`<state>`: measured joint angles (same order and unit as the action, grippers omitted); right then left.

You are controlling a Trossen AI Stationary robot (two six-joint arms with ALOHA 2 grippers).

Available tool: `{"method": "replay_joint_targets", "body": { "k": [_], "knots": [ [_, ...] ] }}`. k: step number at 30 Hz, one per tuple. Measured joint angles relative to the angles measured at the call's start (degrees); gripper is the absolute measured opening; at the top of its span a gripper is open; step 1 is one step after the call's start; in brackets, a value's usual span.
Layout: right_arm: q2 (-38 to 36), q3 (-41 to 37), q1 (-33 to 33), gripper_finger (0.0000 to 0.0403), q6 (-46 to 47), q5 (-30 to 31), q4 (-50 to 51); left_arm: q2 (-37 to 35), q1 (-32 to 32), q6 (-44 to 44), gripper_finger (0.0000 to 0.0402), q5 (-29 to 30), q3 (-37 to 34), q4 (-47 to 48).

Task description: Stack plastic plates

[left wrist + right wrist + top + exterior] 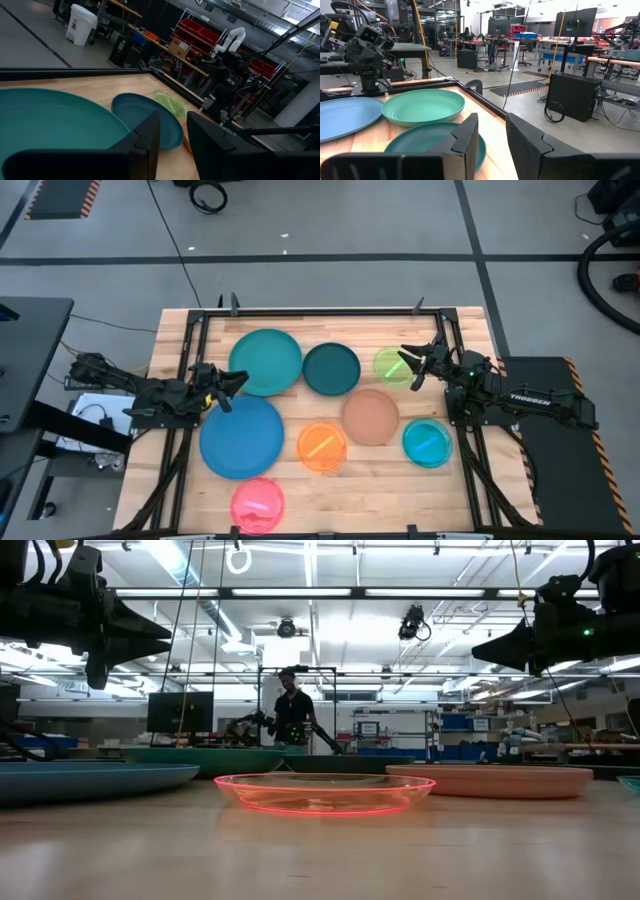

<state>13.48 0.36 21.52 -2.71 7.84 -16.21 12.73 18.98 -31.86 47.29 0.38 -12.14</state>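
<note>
Nearest the front edge of the wooden tabletop (180, 340) lies the small pink plate (257, 504), and just behind it come the large blue plate (241, 436), the small orange plate (321, 447) and the small cyan plate (427, 443). Then follow the tan-brown plate (370, 417), the dark teal plate (331, 369), the large teal plate (266, 361) and, far right, the small green plate (394, 366). All eight lie flat and mostly side by side, none on top of another, so I judge the stacking is not yet begun — they seem spread out so that each one can be reached alone. The left hand (232, 381) hovers above the tabletop between the blue and teal plates, its fingers a narrow gap apart and holding nothing. The right hand (413, 360) hangs over the green plate — also narrowly parted and empty, pointing toward the middle.
</note>
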Motion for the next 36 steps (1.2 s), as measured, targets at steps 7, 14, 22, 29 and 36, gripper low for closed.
{"method": "replay_joint_targets", "body": {
  "k": [7, 14, 22, 29, 36],
  "knots": [
    [0.02, -0.01, -0.01, 0.011, -0.01, 0.0, 0.01, 0.0, -0.04, -2.11, 0.0103, 0.02, -0.01, -3.25],
    [0.02, 0.0, -0.02, 0.011, -0.02, 0.0, -0.04, 0.0, -1.71, 5.56, 0.0103, 0.04, -0.02, -13.83],
    [0.02, 0.0, -0.04, 0.011, 8.5, -0.38, -4.55, 0.0, -2.97, 8.97, 0.0103, 0.04, -0.02, -15.04],
    [0.27, -0.02, -0.02, 0.011, 23.29, -2.04, -8.44, 0.0, -3.04, 3.65, 0.0103, -5.84, -0.02, -16.19],
    [3.03, -0.01, -0.07, 0.011, 32.76, -4.23, -12.27, 0.0, -2.97, 22.99, 0.0103, -30.13, -0.02, -20.91]
  ]
}}
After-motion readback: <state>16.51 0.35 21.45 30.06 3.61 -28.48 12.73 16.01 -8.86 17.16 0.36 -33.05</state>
